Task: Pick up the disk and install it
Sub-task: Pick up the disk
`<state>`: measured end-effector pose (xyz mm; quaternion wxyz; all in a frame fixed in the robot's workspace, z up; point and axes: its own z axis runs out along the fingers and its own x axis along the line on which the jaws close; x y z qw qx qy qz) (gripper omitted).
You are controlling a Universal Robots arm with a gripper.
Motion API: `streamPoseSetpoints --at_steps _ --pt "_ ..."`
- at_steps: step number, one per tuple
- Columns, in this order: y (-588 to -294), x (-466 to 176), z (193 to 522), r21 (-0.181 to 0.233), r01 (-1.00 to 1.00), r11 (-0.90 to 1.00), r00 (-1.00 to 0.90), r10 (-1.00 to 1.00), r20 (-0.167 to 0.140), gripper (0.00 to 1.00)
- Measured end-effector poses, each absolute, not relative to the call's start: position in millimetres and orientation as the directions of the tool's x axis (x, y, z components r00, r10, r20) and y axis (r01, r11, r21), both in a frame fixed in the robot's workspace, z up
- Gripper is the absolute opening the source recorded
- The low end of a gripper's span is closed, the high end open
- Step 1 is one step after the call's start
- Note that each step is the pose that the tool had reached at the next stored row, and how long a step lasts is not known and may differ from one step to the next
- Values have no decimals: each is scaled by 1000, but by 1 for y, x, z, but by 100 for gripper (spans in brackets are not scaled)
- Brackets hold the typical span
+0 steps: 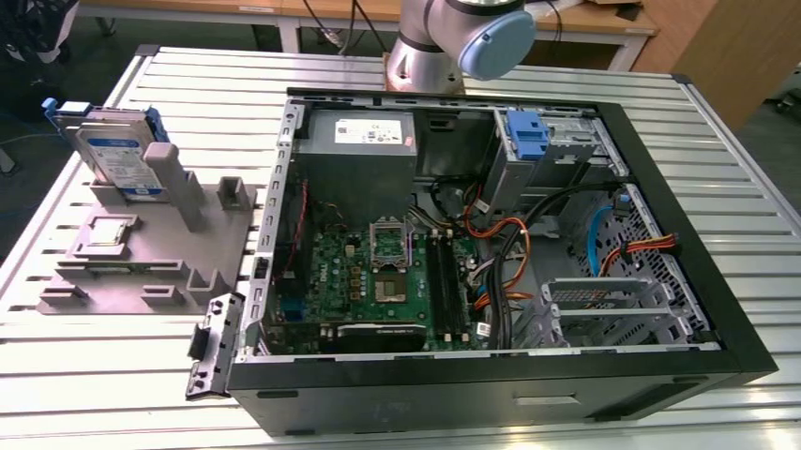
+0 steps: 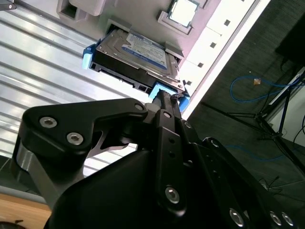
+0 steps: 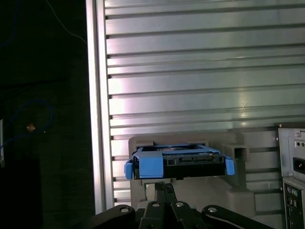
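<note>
The disk (image 1: pixel 119 155), a grey drive with a white-and-blue label in a blue carrier, stands on edge in a slot of the grey holder (image 1: pixel 150 253) at the exterior view's left. The second wrist view looks down on the disk (image 2: pixel 138 52), label up, blue tabs at both ends. In the first wrist view the disk (image 3: pixel 176 162) is seen edge-on. My gripper (image 2: pixel 164 98) is in line with one blue end tab, and its black fingers lie together. The gripper (image 3: pixel 164 187) holds nothing, and nothing touches the disk in the exterior view.
An open computer case (image 1: pixel 701 309) lies on the slatted metal table (image 1: pixel 701 112). It holds a motherboard (image 1: pixel 375 272), a power supply (image 1: pixel 356 131) and a silver drive bay with a blue bracket (image 1: pixel 532 141). The holder also carries a small square chip (image 1: pixel 111 230). The arm's base (image 1: pixel 432 47) stands behind the case.
</note>
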<state>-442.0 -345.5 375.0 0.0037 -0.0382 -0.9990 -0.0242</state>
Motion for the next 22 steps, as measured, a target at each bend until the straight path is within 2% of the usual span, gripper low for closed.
streamPoseSetpoints --at_steps 11,22 --pt "-345 -442 375 49 63 997 -998 63 9 10" --pt "-345 -442 375 49 -75 996 -997 -76 9 10"
